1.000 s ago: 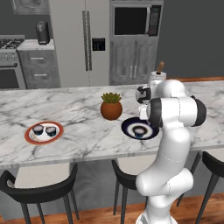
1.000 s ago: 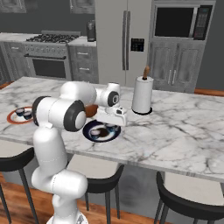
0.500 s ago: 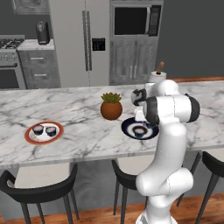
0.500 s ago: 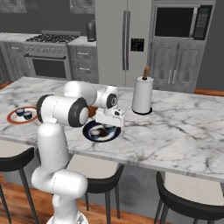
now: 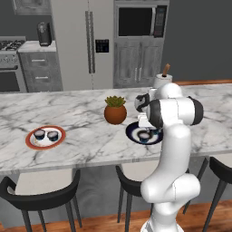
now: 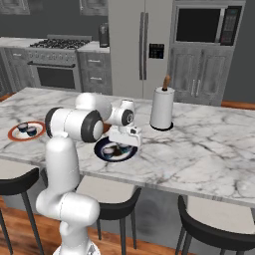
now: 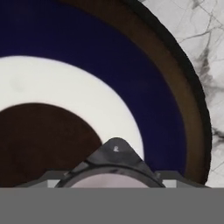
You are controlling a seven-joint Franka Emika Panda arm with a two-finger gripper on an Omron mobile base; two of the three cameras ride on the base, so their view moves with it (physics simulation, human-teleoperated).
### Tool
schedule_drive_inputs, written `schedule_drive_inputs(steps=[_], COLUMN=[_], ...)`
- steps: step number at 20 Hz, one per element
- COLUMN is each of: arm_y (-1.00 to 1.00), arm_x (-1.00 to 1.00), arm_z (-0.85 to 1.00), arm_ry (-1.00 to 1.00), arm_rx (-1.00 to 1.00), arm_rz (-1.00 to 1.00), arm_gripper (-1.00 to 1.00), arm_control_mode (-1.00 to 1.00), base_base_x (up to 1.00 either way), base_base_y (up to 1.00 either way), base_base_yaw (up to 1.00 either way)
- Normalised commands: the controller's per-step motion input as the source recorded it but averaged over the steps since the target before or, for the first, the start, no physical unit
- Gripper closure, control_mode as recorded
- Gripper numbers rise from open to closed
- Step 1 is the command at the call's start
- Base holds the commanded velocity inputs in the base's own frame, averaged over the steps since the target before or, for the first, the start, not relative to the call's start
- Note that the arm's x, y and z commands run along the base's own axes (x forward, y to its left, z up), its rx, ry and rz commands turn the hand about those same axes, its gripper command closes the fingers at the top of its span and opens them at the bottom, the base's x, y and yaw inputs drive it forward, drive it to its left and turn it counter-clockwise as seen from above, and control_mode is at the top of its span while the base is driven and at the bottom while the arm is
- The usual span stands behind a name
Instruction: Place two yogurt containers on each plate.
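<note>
My gripper (image 5: 144,123) (image 6: 124,141) hangs low over the navy-rimmed plate (image 5: 132,132) (image 6: 101,144) (image 7: 131,74), shut on a yogurt container (image 7: 109,180). The pale top of that cup fills the bottom of the hand view, just above the plate's white ring. Another yogurt container (image 6: 108,151) rests on this plate to the left of the hand. Far left on the counter lies the orange-rimmed plate (image 5: 31,140) (image 6: 12,134), which carries two yogurt containers (image 5: 39,134) (image 5: 53,135) (image 6: 22,127) (image 6: 32,131).
A terracotta pot with a green plant (image 5: 115,111) stands close to the navy plate's left. A paper towel roll (image 5: 161,80) (image 6: 162,108) is upright behind it. Dark stools (image 5: 36,199) line the counter's front edge.
The gripper has come down steadily over the navy-rimmed plate with the cup in it. The plates, the pot and the cups on the orange plate have stayed put.
</note>
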Motion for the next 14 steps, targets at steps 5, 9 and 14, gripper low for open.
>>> schedule_drive_inputs(steps=[5, 9, 14], arm_y=[0.0, 0.0, 0.0], arm_x=[0.0, -0.08, -0.16], arm_z=[-0.01, 0.07, 0.38], arm_ry=[0.0, 0.0, 0.0], arm_rx=[0.0, 0.0, 0.0], arm_rz=[0.0, -0.04, -0.02], arm_gripper=[-1.0, -1.0, -1.0], arm_control_mode=[-1.0, -1.0, -1.0], base_base_x=[0.0, 0.0, 0.0], base_base_y=[0.0, 0.0, 0.0], base_base_yaw=[0.0, 0.0, 0.0])
